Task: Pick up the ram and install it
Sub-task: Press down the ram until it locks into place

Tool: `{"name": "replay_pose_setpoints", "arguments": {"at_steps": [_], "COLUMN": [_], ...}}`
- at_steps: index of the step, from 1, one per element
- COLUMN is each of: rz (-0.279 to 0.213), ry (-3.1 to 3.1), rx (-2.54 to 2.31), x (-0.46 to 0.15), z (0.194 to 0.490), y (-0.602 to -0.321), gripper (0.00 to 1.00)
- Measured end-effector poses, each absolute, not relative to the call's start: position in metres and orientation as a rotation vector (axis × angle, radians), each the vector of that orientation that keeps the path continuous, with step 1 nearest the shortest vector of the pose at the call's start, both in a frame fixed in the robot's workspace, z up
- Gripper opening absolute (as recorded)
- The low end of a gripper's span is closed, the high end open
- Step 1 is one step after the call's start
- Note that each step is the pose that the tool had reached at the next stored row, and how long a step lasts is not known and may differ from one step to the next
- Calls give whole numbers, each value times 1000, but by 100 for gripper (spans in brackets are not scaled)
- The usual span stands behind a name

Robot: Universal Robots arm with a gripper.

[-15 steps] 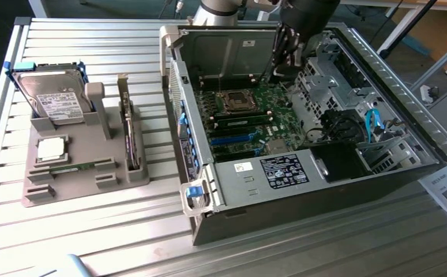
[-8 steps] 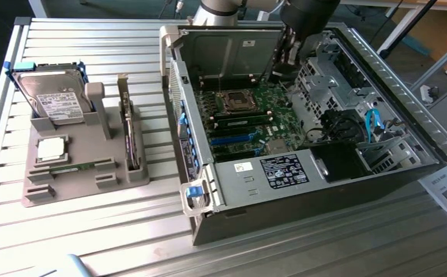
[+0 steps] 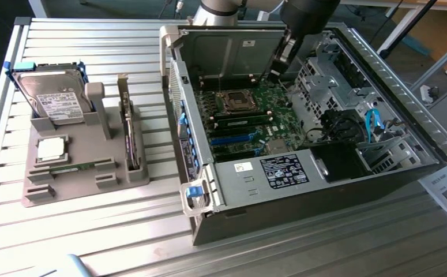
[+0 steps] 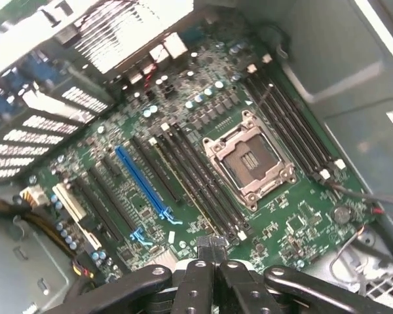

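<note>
Already the gripper [image 4: 213, 261] is seen inside the open computer case [image 3: 377, 63], poised over the motherboard [image 4: 183, 163] near the empty CPU socket [image 4: 249, 160]. Its fingers are closed together, and whether anything thin is pinched between them cannot be told. A green RAM stick [image 3: 75, 168] is seen lying in the grey parts holder [image 3: 69, 184] at the table's left edge in the exterior view, beside the processor chip [image 3: 51, 149] and the hard drive [image 3: 54, 101]. Installation is judged unfinished.
</note>
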State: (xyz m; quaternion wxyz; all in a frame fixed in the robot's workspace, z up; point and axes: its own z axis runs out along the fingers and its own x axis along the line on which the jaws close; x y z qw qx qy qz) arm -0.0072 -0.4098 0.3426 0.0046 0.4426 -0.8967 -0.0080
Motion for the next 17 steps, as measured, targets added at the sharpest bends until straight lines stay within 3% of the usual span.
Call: {"name": "replay_pose_setpoints", "arguments": {"at_steps": [17], "rz": [-28], "ry": [-3030], "rx": [808], "x": [-7], "z": [343], "y": [-410], "gripper": [11]}}
